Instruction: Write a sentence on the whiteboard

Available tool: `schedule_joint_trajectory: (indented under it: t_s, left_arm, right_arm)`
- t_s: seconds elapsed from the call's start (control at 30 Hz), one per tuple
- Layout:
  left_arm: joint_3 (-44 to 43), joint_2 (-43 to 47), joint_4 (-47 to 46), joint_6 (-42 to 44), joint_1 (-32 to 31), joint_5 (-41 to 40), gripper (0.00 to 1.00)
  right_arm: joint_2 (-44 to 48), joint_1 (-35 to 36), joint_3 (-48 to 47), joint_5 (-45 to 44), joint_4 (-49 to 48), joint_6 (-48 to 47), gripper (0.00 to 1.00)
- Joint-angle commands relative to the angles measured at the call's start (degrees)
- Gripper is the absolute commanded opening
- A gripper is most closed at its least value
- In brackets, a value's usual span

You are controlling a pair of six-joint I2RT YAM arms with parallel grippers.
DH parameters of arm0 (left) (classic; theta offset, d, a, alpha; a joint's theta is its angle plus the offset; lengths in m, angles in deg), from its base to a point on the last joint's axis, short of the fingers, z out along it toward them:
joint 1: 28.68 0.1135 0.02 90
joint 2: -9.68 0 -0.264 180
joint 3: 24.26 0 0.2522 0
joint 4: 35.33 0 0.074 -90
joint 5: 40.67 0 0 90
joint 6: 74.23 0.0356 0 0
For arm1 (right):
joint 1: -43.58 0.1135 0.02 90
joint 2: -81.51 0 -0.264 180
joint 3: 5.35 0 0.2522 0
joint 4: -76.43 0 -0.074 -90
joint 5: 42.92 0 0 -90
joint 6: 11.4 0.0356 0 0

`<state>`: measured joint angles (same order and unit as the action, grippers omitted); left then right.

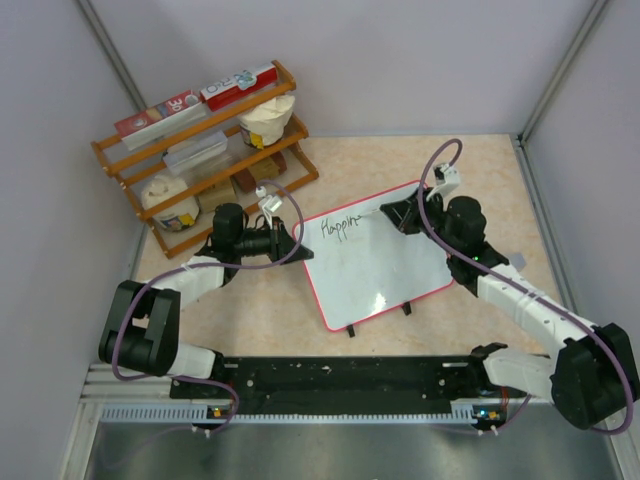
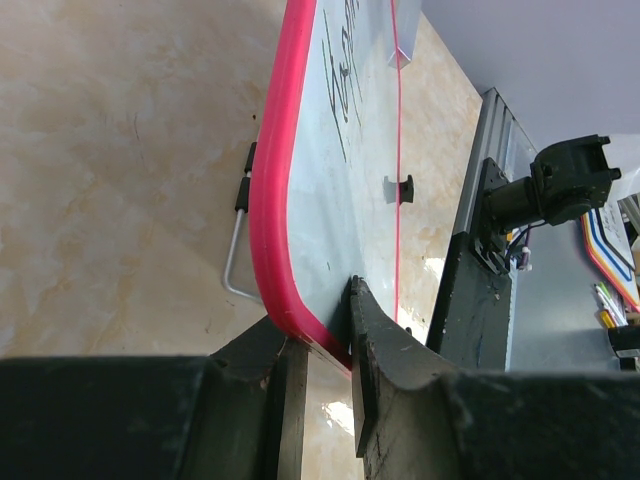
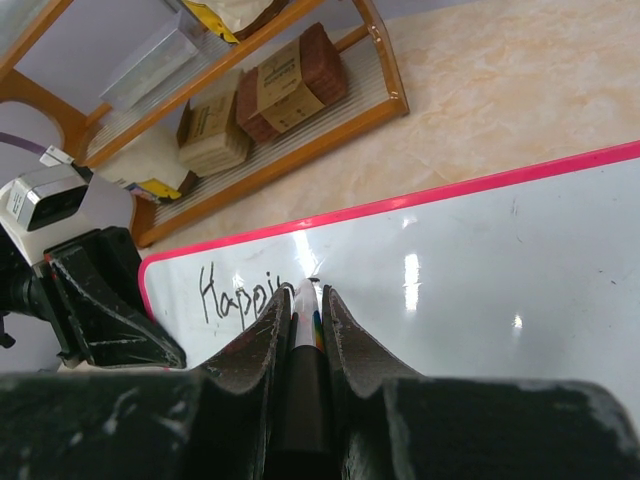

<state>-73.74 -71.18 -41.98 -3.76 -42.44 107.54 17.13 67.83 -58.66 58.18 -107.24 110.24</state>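
The whiteboard [image 1: 390, 270] lies in the middle of the desk [image 1: 480, 170], turned a bit crooked. The sentence [image 1: 340, 227] is just a few black letters near the board's far left corner, and they read "Happin". My right hand [image 1: 393, 213] is shut tight on a pen [image 3: 306, 325]. The pen tip touches the board right at the end of those letters. My left hand [image 1: 294, 245] pinches the red rim at the board's left corner. A wooden shelf [image 1: 200, 150] with boxes and tubs stands at the back of the desk, beyond my left arm.

On the whiteboard [image 1: 385, 270]: the sentence [image 1: 339, 227] is reading "Happin" in black handwriting.
On the red box [image 1: 160, 112] atop the rack [image 3: 300, 153]: "30" is showing.
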Motion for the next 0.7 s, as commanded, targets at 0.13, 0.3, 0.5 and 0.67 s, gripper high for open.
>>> schedule_joint_trajectory:
  t_s: [0.13,0.3,0.5,0.67]
  left_arm:
    - [0.22,-0.62,1.6,8.1,-1.53,-2.67,0.0]
    - [0.22,-0.62,1.59,8.1,-1.53,-2.67,0.0]
    - [0.31,-0.53,1.68,8.19,-1.53,-2.84,0.0]
    - [0.22,-0.53,1.68,8.19,-1.53,-2.76,0.0]
  right_arm:
    - [-0.13,-0.52,-1.32,1.56,0.9,-1.31,0.0]
    - [0.48,-0.52,-0.79,1.65,2.14,-2.02,0.0]
    - [1.71,-0.43,-0.09,0.51,3.45,-2.81,0.0]
    - [2.59,-0.52,0.18,-0.54,4.33,-3.25,0.0]
